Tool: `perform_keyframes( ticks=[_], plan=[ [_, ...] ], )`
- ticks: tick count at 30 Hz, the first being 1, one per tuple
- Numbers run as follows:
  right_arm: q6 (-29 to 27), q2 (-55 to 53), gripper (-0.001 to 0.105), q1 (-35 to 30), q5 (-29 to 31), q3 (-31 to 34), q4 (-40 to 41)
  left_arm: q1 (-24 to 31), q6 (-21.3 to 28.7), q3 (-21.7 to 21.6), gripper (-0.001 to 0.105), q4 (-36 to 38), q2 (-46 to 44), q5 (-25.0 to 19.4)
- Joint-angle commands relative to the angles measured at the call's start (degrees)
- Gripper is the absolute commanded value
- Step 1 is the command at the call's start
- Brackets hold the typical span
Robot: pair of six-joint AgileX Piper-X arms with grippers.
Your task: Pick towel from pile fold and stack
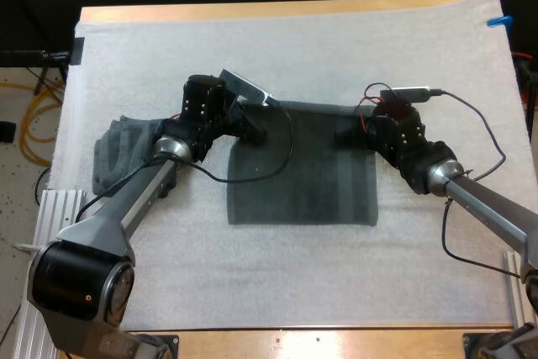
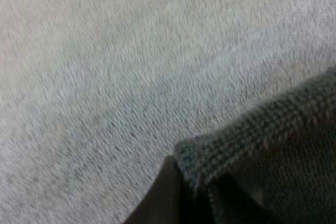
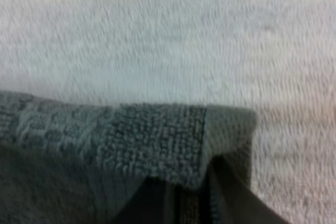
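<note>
Reaching in from the near left, the left arm crosses above the edge of the crumpled towel (image 1: 113, 155) and angles down, with the left gripper (image 1: 255, 130) at the far left corner of the spread towel (image 1: 303, 176). In the left wrist view its black fingers (image 2: 164, 199) are clenched on that corner, with terry cloth pressed between them. The right arm comes in from the right edge and slopes down, placing the right gripper (image 1: 346, 134) at the far right corner. In the right wrist view that gripper is likewise pinched on the towel's hemmed edge. The spread towel has its far edge held up and is roughly square in the middle of the white mat (image 1: 336, 48), which covers the wooden table (image 1: 252, 12). The crumpled towel sits at the mat's left side, apart from the spread one. The left arm hides part of it.
</note>
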Motion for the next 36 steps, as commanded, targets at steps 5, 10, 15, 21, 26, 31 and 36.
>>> perform_keyframes(
  ticks=[5, 10, 15, 21, 26, 31, 36],
  plan=[
    [-0.6, -0.3, 0.059, -0.5, 2.1, -0.3, -9.7, 0.1, 0.5, -0.6, 0.044, -3.7, -0.4, -0.8],
    [-6.3, -1.1, 0.075, -0.5, 9.6, -3.3, -13.3, 0.1, 0.5, -4.5, 0.067, -0.9, -2.3, -1.2],
    [-11.5, -5.4, 0.075, -0.5, 13.6, -6.9, -12.4, 0.1, 0.3, -8.5, 0.067, 3.5, -8.8, -1.2],
    [-11.8, -15.5, 0.075, -0.5, 13.8, -7.3, -10.4, 0.1, -1.0, -8.8, 0.067, 7.8, -20.5, -1.7],
    [-11.8, -26.4, 0.075, -0.5, 13.7, -7.3, 1.7, 0.1, -5.2, -8.8, 0.067, 17.0, -30.6, -1.7],
    [-9.6, -35.8, 0.075, -0.5, 13.3, -7.3, 19.4, 0.1, -6.2, -8.8, 0.067, 27.1, -37.5, -1.6],
    [-1.8, -44.8, 0.075, -0.5, 13.3, -7.3, 41.8, 0.1, -7.1, -8.4, 0.067, 37.6, -43.6, -0.7]
  ],
)
